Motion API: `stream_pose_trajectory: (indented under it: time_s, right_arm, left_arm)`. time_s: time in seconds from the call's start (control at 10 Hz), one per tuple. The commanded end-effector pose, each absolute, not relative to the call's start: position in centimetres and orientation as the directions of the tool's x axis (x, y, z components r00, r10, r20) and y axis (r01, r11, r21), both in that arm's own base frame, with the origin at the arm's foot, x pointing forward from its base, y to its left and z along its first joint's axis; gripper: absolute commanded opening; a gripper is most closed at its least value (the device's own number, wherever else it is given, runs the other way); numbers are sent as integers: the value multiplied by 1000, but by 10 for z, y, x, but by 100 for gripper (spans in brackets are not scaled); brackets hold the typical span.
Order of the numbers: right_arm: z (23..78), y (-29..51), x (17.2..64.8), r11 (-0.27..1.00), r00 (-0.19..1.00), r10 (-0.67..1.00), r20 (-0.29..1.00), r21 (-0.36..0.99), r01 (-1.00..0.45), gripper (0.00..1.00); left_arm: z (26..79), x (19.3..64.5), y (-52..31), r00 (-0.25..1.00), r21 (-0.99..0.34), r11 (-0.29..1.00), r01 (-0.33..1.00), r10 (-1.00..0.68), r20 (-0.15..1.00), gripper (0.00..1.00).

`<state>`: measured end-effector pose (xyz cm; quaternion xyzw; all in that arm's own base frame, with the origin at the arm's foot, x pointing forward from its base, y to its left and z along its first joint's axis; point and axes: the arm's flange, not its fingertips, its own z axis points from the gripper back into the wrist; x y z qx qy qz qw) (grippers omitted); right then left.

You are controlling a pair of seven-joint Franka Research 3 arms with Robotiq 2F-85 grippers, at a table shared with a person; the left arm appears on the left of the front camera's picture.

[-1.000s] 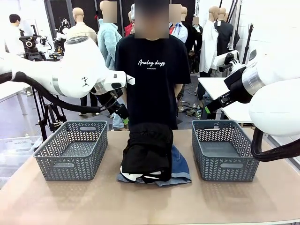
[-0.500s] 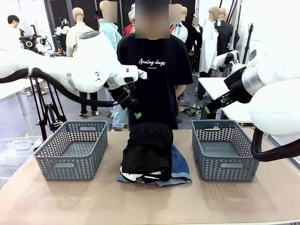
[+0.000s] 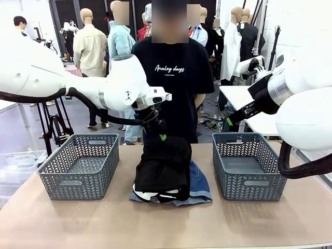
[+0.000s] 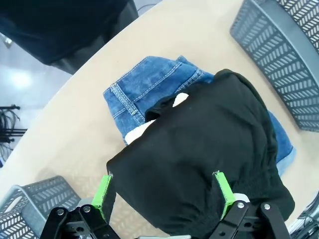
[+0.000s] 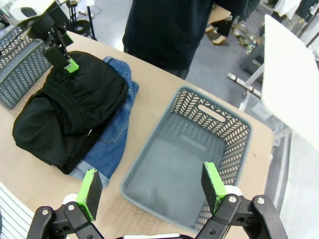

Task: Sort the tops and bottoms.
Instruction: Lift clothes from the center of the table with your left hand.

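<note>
Left tool (image 3: 161, 135), earlier off toward the left basket (image 3: 56, 182), now just above the black tops (image 3: 163, 168)

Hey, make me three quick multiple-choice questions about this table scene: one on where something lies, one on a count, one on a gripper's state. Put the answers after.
1. Where on the table does the black top lie?
A. Alone at its left edge
B. On the denim bottoms, at the middle
C. At its right front corner

2. How many grey baskets stand on the table?
A. Two
B. Three
C. Four

3. How is the left gripper?
A. Shut on the denim
B. Shut on a basket rim
C. Open above the black top

Answers:
1 B: blue denim pokes out from under the black fabric at mid-table.
2 A: one basket stands on each side of the pile.
3 C: its green pads stand wide apart over the black fabric.
</note>
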<state>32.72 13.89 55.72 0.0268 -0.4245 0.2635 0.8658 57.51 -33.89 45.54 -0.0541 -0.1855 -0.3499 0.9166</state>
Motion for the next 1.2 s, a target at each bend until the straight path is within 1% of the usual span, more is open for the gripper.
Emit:
stream_pose_trajectory:
  time_s: [0.0, 0.3, 0.5, 0.7, 1.0, 1.1]
  right_arm:
    - [556, 140, 328, 858, 495, 437, 751, -182, -481, 100]
    - [556, 140, 328, 858, 495, 437, 751, -182, -481, 100]
    - [556, 140, 328, 858, 495, 437, 751, -182, -481, 100]
    - [556, 140, 328, 858, 495, 437, 751, -182, -481, 100]
    - [556, 140, 328, 858, 495, 437, 751, -182, -481, 100]
    - [556, 140, 328, 858, 495, 437, 751, -182, -481, 100]
  left_arm:
    - [464, 583, -347, 726, 34, 787, 615, -584, 363, 100]
    - [457, 584, -357, 766, -26, 804, 594, -555, 324, 100]
    - [448, 584, -365, 765, 0, 800, 600, -574, 292, 100]
    - [443, 583, -371, 765, -4, 796, 606, -581, 280, 100]
    - [438, 586, -375, 777, -48, 796, 603, -573, 260, 100]
    - [436, 586, -374, 789, -60, 802, 594, -566, 240, 87]
